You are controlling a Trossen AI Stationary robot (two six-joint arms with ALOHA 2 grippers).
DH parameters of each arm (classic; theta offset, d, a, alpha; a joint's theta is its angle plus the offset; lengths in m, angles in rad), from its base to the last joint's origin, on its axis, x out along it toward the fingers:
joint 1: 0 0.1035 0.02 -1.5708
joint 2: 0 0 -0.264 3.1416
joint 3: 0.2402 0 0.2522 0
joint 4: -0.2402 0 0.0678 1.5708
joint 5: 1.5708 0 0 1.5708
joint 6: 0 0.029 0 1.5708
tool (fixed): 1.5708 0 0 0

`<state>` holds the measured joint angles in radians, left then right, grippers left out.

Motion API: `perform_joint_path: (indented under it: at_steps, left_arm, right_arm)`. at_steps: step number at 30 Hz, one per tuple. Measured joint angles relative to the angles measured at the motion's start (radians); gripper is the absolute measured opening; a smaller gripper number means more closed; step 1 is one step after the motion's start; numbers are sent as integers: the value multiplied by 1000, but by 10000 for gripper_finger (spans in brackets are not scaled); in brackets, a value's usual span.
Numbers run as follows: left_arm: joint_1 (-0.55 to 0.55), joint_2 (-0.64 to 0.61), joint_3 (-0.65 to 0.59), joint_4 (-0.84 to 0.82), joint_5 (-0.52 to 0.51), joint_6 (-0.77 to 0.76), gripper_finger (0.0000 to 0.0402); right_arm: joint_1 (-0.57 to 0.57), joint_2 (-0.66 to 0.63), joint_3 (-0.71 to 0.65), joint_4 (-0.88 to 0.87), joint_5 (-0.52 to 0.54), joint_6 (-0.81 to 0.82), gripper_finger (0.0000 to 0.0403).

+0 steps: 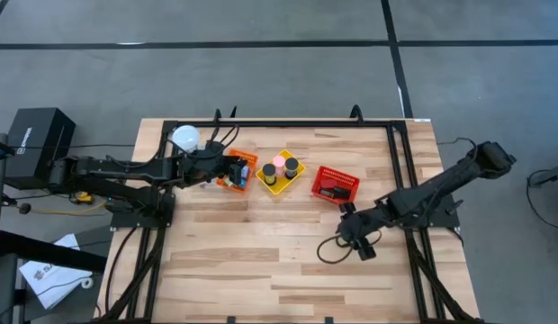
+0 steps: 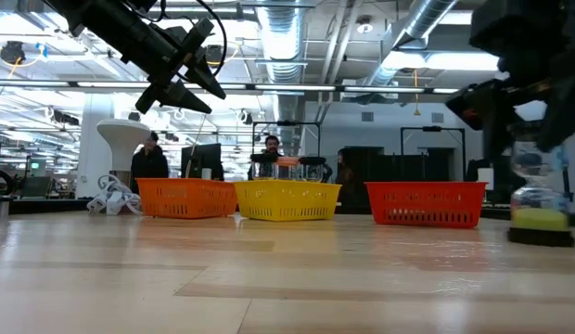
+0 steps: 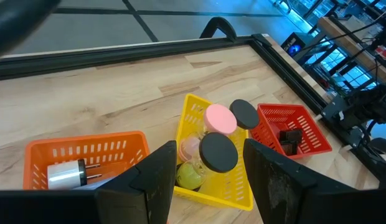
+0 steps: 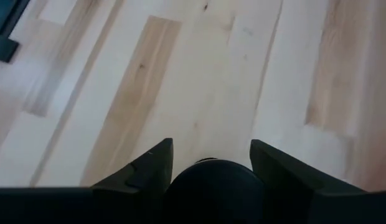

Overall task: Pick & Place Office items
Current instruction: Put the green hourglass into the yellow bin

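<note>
While the wooden worktop (image 1: 261, 261) carries three mesh baskets in a row, the work is now at its right front part, well apart from them. The orange basket (image 1: 238, 171), the yellow basket (image 1: 277, 175) and the red basket (image 1: 336, 184) stand side by side; the yellow one already holds a pink cylinder (image 3: 220, 119) and two black cylinders (image 3: 218, 152), and the red one holds dark flat pieces.

The left pincer (image 1: 227, 169) hangs above the orange basket with its fingers apart and nothing between them; it only waits.

The right pincer (image 1: 355, 241) is low over the bare boards, in front of the red basket. In the right wrist view a black round item (image 4: 213, 186) sits between the two fingers, which are closed on it and hold it off the table.

I judge the step is the carry. To do it well, the fingers should stay closed evenly on the round body, so it does not roll or tip. Then lift higher before carrying it over a basket rim.
</note>
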<state>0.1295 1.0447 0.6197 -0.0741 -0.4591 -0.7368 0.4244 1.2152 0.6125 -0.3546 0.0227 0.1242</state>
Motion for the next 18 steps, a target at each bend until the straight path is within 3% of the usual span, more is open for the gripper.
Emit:
perform_joint_path:
  at_steps: [18]
  left_arm:
    - [0,0,0,0,0,0,181]
  right_arm:
    - [-203,0,65,82,-5,-259,203]
